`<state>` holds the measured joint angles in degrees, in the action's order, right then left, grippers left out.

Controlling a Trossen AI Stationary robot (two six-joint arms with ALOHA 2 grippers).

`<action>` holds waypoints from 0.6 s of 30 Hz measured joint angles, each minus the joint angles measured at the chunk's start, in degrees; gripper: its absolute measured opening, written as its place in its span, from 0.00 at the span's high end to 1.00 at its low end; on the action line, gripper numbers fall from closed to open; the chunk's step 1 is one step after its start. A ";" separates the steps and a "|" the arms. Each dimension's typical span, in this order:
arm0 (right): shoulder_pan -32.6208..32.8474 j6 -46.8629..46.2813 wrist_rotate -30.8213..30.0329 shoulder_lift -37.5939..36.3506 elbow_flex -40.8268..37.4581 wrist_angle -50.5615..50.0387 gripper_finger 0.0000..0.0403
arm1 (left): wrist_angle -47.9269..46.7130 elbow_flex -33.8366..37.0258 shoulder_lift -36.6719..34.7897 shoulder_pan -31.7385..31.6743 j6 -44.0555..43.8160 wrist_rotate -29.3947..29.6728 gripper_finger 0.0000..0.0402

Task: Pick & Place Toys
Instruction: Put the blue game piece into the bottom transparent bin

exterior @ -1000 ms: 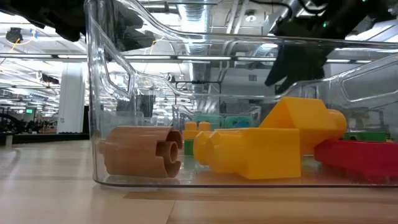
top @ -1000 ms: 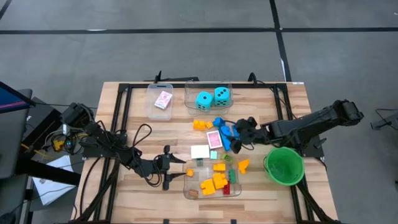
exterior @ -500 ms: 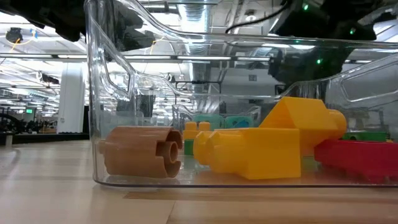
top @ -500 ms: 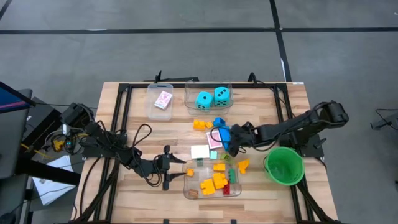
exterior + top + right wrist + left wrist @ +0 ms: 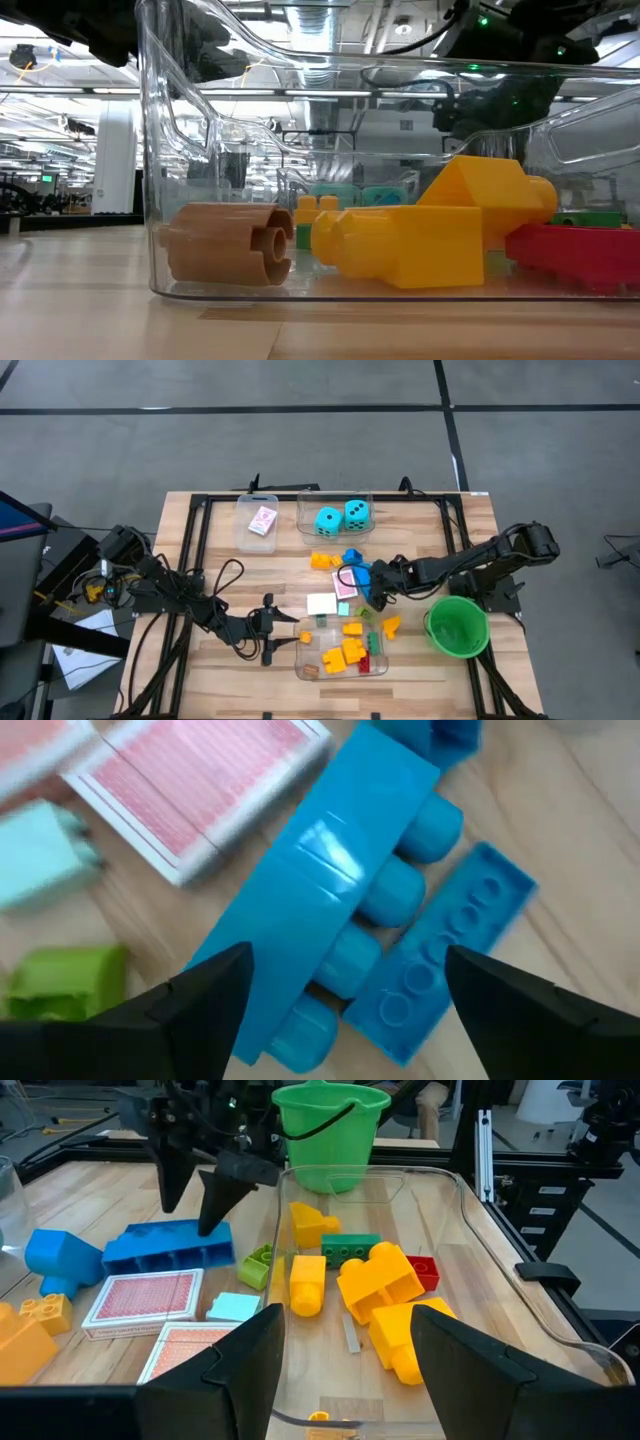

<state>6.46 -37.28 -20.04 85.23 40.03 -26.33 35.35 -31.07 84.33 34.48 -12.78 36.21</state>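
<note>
The right gripper (image 5: 340,995) stands open, its two dark fingers spread to either side of the long blue brick (image 5: 330,920), which lies directly beneath it on the wooden table (image 5: 200,520), beside the pink-backed card (image 5: 200,780) and with a flat blue plate (image 5: 450,955) touching its studded side. The brick looks like hard moulded plastic: light, rigid, not at all fragile, but glossy, so it could slip or twist if pinched near one end. The surest hold seems to be across its narrow width at mid-length, with one finger on the studded side and the other on the hollow underside. A small green brick (image 5: 60,985) sits just beyond one finger and could be nudged. The left gripper (image 5: 345,1370) waits with its fingers apart, above the left edge of the clear tub (image 5: 480,1210), and is not gripping anything. From above, the right gripper covers most of the brick, so contact cannot be judged there. The low view is filled by the tub and its yellow brick (image 5: 400,245), hiding the target entirely, and the card is blurred at the edge of the right wrist view.
</note>
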 joint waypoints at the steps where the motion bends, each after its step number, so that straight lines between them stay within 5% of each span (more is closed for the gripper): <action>1: -0.14 -0.02 -0.22 -0.09 -0.02 -1.17 0.20 | -0.02 0.00 0.00 0.00 0.00 0.00 0.47; 18: 3.62 0.39 -5.10 -6.44 -0.55 1.78 0.20 | -0.48 0.00 0.00 0.00 -0.20 0.00 0.47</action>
<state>10.07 -36.88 -25.14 78.80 39.48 -24.56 34.87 -31.07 84.33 34.48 -12.97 36.21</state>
